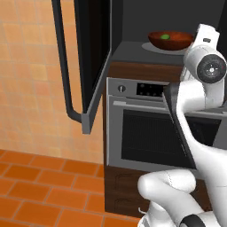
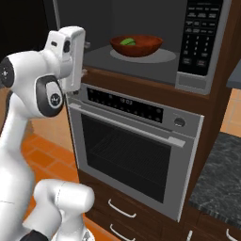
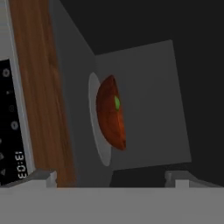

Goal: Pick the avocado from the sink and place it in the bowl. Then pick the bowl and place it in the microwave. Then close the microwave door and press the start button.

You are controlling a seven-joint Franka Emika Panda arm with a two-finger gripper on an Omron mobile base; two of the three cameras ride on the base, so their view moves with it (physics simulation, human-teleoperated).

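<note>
your pincer (image 3: 111,177) stands wide open with nothing between its tips, drawn back in front of the microwave (image 2: 197,42) mouth. ahead of it the bowl (image 2: 136,45), wide, shallow and reddish-brown, sits upright on the pale round plate in the dark cavity, the small glossy green avocado (image 2: 127,42) lying inside it, its long axis too small to read. the microwave door (image 1: 91,57) hangs swung open to the left, over the steel oven (image 2: 136,146), with orange tile floor (image 1: 40,186) below.

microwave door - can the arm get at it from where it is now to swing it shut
Probably yes. The microwave door stands wide open to the left of the arm with nothing between them, and the open gripper holds nothing; the bowl with the avocado sits inside the microwave.
</note>
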